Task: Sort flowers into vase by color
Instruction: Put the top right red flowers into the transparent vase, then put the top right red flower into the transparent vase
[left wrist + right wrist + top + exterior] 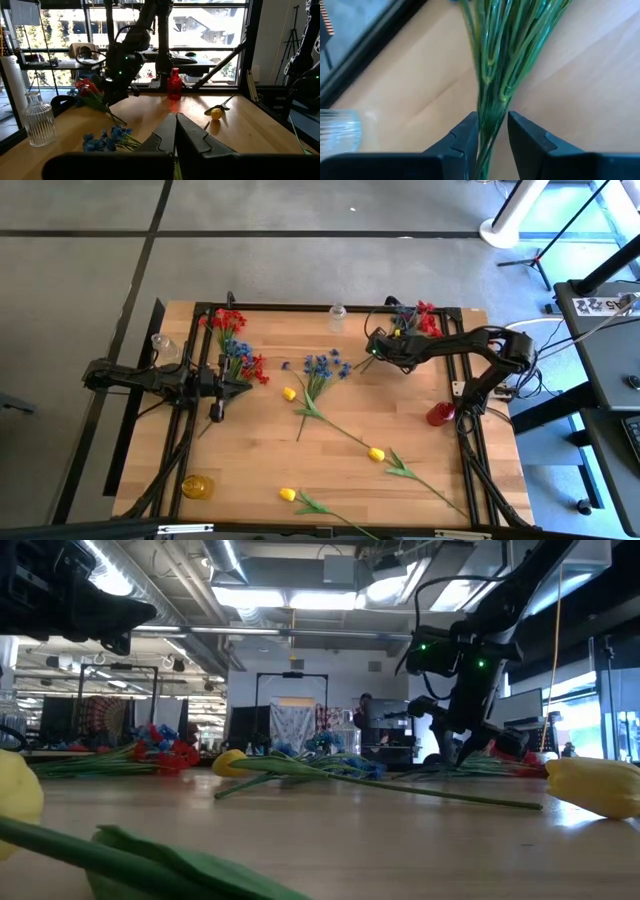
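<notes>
A light wooden table (330, 450) with a black frame carries scattered flowers: red and blue bunches (236, 350) near the left side, a blue bunch (322, 366) mid-table, yellow buds (376, 453) on long stems (three in all), plus a red vase (439, 414), a yellow vase (197, 486) and two clear glass vases (338, 315).

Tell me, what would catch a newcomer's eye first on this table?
Bright fake flowers lie scattered across the wooden table: a red and blue bunch at the far left, blue blooms mid-table, yellow buds nearer the front. At the far right, the right end effector straddles a bundle of green stems. A red vase stands by the right edge.
</notes>
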Tool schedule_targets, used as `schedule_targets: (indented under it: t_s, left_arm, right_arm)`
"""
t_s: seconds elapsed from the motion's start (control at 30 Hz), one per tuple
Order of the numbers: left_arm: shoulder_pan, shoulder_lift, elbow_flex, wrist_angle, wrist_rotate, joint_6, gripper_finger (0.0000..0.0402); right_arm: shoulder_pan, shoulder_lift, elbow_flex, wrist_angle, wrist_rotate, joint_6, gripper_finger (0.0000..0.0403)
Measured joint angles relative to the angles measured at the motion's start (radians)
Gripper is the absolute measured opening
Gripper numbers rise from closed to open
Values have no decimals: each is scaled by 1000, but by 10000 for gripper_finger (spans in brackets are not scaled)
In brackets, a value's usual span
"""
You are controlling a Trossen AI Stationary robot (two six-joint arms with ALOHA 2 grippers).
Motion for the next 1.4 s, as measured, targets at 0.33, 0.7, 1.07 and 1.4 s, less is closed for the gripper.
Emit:
schedule_targets:
  t_s: [0.33,0.7,1.07,1.4]
  left_arm:
    - [0,0,0,0,0,0,2]
    - [0,0,0,0,0,0,2]
    - [0,0,0,0,0,0,2]
    - [0,0,0,0,0,0,2]
  right_arm:
    - [-1,17,0,13,24,19,95]
    - [62,-51,15,65,203,-75,14]
    - [318,-135,316,267,554,-986,4]
    - [145,-108,279,1007,157,-1729,3]
